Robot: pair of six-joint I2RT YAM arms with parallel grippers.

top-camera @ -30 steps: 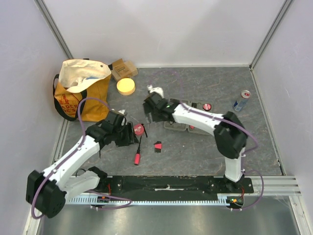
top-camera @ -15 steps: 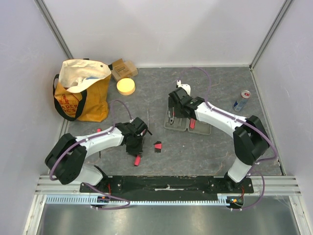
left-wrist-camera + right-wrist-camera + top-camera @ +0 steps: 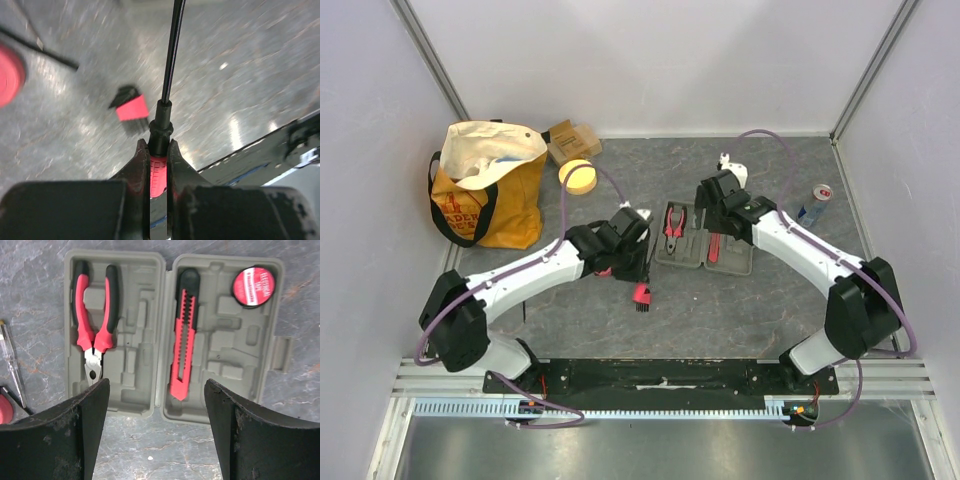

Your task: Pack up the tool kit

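Note:
The tool kit case lies open on the table, also in the top view. Red-and-black pliers sit in its left half. A red utility knife and a round red tape sit in its right half. My right gripper hangs open over the case's near edge, above the case in the top view. My left gripper is shut on the red handle of a screwdriver, left of the case. A red hex key set lies on the table below it.
An orange-and-cream tote bag stands at the back left, with a cardboard box and a yellow disc to its right. A drink can stands at the right. A clear-handled tester screwdriver lies left of the case.
My left gripper has shut on the screwdriver and carried it right, toward the case. The right arm has swung right off the left half, where the pliers now lie.

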